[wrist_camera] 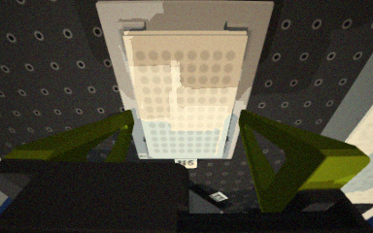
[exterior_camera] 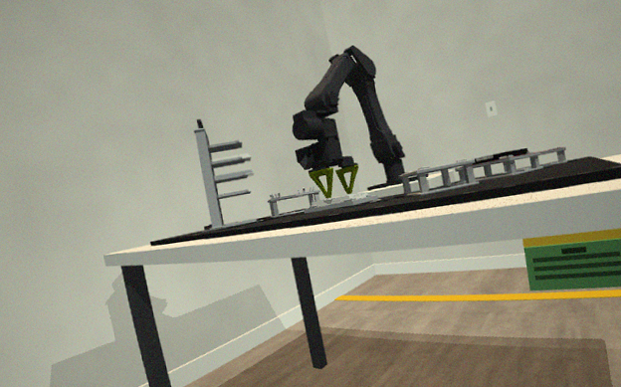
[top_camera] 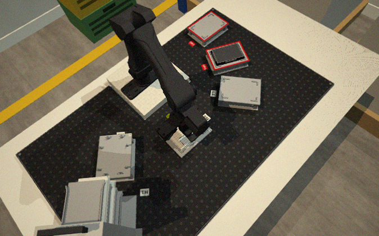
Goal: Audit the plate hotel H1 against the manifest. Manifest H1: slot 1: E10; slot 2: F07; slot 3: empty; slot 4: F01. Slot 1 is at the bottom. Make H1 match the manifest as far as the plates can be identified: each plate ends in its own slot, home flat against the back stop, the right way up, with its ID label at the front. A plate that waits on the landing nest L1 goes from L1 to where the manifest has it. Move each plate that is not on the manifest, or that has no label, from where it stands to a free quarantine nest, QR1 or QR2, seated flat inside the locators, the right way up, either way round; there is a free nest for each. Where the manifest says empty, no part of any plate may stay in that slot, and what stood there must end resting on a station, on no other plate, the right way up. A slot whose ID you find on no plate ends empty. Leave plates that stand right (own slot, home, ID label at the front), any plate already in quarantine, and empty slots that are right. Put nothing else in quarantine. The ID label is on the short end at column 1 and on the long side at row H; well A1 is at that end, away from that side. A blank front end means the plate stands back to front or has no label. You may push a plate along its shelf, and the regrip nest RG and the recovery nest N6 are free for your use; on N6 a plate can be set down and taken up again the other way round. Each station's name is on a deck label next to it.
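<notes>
While my green triangular-fingered gripper [wrist_camera: 186,138] hangs spread wide and empty, the pale cream well plate [wrist_camera: 185,92] lies on the low grey N6 nest [top_camera: 204,135] at mid-frame. I judge I'm about to retake it; next I must sink and close on its long sides. The wrist view shows the wells, which my arm hides from above.

Two red-framed nests [top_camera: 207,25] [top_camera: 227,55], two visible plates [wrist_camera: 185,92] [top_camera: 227,53], perhaps more inside the hotel [top_camera: 85,202].
</notes>
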`<move>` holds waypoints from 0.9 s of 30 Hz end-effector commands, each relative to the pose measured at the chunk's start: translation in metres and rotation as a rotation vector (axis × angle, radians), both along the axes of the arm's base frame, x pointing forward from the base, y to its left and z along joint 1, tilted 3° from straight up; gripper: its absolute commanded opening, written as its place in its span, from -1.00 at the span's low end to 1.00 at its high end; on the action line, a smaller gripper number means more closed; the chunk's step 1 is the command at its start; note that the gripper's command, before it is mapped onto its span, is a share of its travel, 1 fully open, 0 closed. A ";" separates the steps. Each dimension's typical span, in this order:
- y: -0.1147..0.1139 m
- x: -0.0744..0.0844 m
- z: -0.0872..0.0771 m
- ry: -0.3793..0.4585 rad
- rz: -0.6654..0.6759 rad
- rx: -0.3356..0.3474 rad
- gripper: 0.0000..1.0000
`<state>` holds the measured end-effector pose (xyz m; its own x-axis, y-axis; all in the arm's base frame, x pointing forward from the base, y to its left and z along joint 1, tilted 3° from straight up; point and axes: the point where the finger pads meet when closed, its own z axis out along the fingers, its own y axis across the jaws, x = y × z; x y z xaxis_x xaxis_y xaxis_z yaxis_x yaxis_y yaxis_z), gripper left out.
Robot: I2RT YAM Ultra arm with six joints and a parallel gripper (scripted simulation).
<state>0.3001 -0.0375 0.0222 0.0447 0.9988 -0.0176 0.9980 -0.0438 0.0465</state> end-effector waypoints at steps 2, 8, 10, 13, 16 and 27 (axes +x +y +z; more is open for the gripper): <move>-0.001 0.003 -0.002 -0.013 -0.001 -0.001 1.00; -0.001 0.003 -0.010 -0.013 -0.001 -0.001 1.00; -0.001 0.003 -0.013 -0.013 -0.001 -0.001 1.00; -0.001 0.003 -0.013 -0.013 -0.001 -0.001 1.00; -0.001 0.003 -0.013 -0.013 -0.001 -0.001 1.00; -0.001 0.003 -0.013 -0.013 -0.001 -0.001 0.72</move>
